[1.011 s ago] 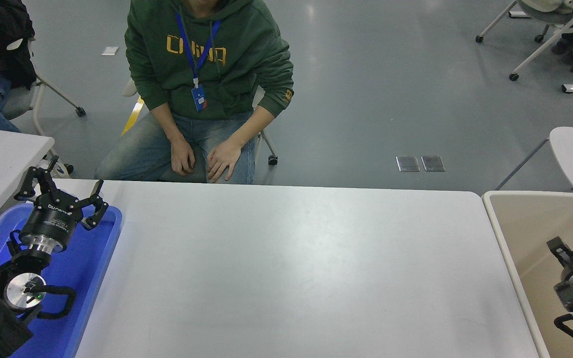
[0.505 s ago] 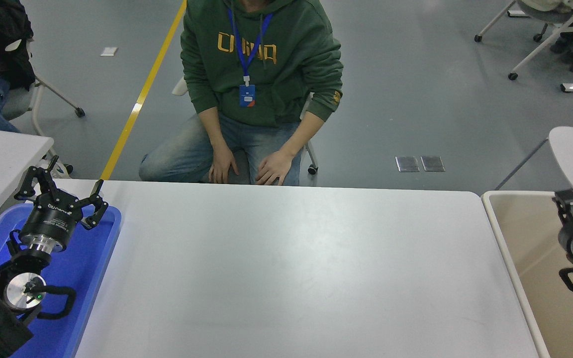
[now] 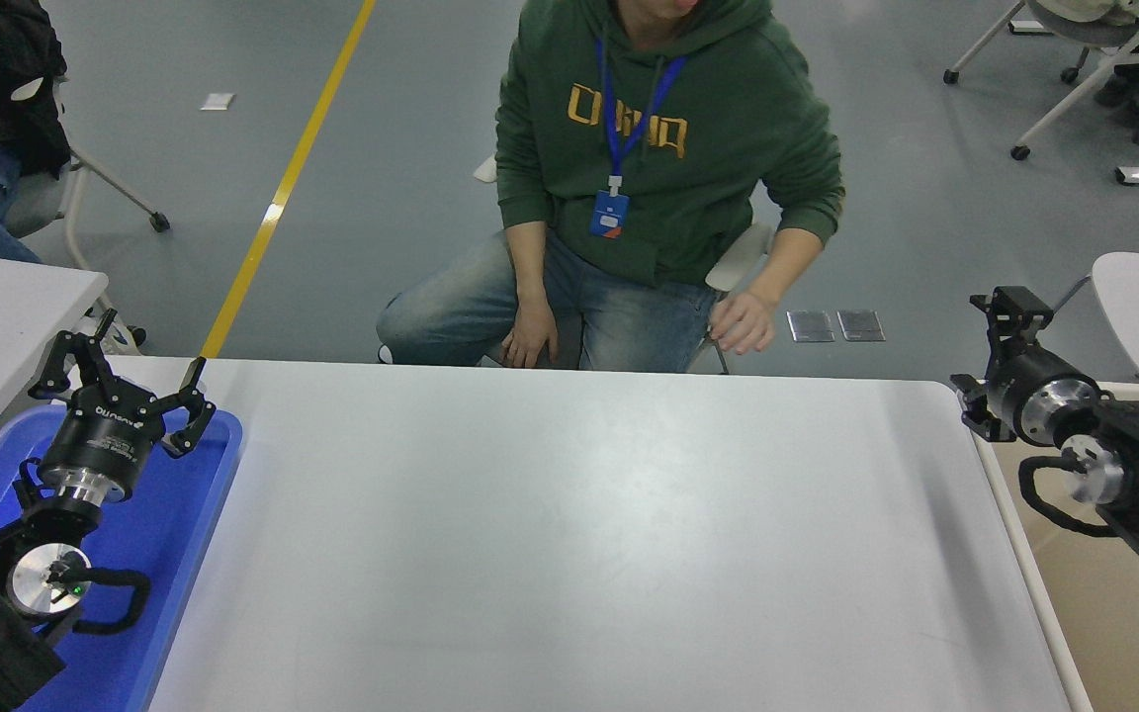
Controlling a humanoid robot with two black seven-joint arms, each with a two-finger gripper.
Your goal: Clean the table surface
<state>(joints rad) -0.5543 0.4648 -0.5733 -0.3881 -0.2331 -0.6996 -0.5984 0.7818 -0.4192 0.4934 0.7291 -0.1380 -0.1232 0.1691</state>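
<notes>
- Two black arms flank the table surface [image 3: 569, 534], the wide white top that fills the middle of the view and carries nothing loose.
- Left pincer [image 3: 120, 381]: parked over the blue tray [image 3: 174, 554] at the lower left, its fingers spread open, unchanged.
- Right pincer [image 3: 1009, 326]: a second ago it hung low inside the beige bin [image 3: 1074, 593]; it has since risen and now stands above the bin's far left corner. It is open.
- Person in a green hoodie [image 3: 668, 148]: seated at the far side, has shifted rightward.
- Judgement: with the surface bare and the arm withdrawing from the bin, the clearing appears finished or nearly so.
</notes>
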